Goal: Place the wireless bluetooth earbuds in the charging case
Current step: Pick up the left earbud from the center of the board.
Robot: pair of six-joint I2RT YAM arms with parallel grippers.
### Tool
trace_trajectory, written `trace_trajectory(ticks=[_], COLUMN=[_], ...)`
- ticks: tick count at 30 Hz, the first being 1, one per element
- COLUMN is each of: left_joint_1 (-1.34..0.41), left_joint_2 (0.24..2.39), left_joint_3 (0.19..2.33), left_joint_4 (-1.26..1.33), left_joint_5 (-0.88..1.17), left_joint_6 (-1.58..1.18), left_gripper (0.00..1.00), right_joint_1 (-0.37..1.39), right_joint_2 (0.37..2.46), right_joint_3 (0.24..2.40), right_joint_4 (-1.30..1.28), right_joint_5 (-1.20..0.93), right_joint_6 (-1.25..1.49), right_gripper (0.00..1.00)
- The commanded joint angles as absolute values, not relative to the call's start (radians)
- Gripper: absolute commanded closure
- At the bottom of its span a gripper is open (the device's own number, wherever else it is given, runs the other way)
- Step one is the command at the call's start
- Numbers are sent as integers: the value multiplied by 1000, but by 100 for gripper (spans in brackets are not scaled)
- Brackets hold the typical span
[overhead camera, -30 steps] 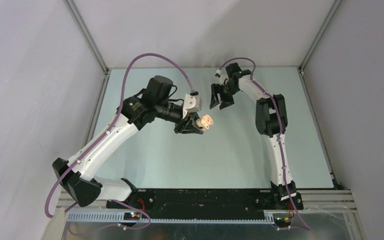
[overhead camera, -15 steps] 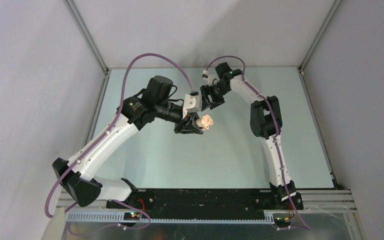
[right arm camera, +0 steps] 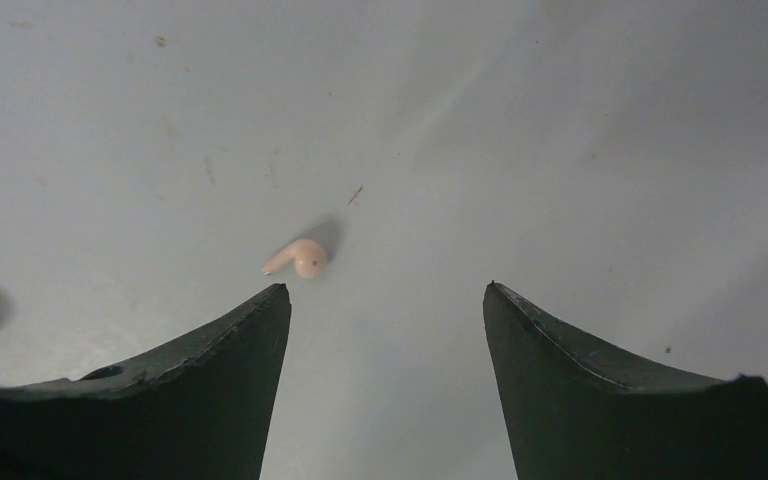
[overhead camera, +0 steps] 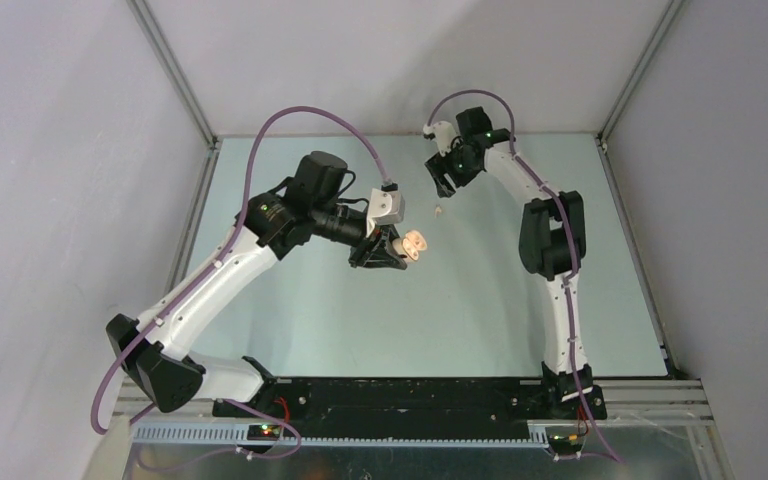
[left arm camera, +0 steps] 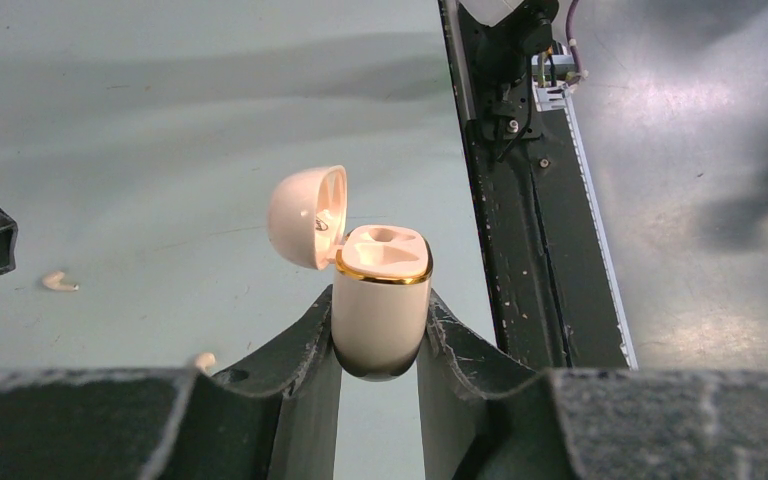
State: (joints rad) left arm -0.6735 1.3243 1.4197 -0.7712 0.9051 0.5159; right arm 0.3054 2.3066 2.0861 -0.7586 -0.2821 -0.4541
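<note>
- The left gripper [left arm camera: 378,345] is clamped on the beige charging case [left arm camera: 380,300] above mid-worktop [overhead camera: 480,300], lid flipped open, both sockets empty.
- The right gripper [right arm camera: 385,290] hovers near the far edge, spread wide and empty.
- One pale earbud [right arm camera: 298,258] lies flat just beyond one fingertip, outside the gap, stem pointing sideways; the right arm is nearer.
- A second earbud [left arm camera: 203,360] lies near the left gripper.

Left arm [overhead camera: 225,270] bent, reaching mid-table, left fingers [left arm camera: 300,385] clamped; right arm [overhead camera: 550,235] extended far, right fingers [right arm camera: 210,375] spread apart.
</note>
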Motion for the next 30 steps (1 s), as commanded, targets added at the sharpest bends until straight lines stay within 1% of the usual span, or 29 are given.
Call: trace_trajectory(ticks=[1, 6, 7, 11, 22, 30], left_joint_1=[-672, -671, -672, -671, -672, -673], left_joint_2=[1333, 1345, 1345, 1347, 1360, 1364], left_joint_3=[1445, 1453, 1453, 1454, 1465, 1466], left_joint_4=[-771, -778, -779, -784, -797, -796], left_joint_5=[940, 942, 942, 939, 940, 943], left_joint_6=[534, 536, 538, 543, 549, 548], left_gripper=[100, 99, 99, 100, 100, 100], right_joint_1=[317, 323, 324, 338, 337, 337], right_joint_2=[2396, 2458, 2468, 2490, 2545, 2568], right_joint_3=[2171, 2261, 2275, 2314, 2406, 2417], right_joint_4=[-804, -835, -842, -886, -1022, -1053], right_joint_5=[-227, -291, -321, -344, -451, -462], right_joint_6=[-564, -511, -501, -508, -417, -351], right_gripper=[24, 20, 18, 15, 16, 17])
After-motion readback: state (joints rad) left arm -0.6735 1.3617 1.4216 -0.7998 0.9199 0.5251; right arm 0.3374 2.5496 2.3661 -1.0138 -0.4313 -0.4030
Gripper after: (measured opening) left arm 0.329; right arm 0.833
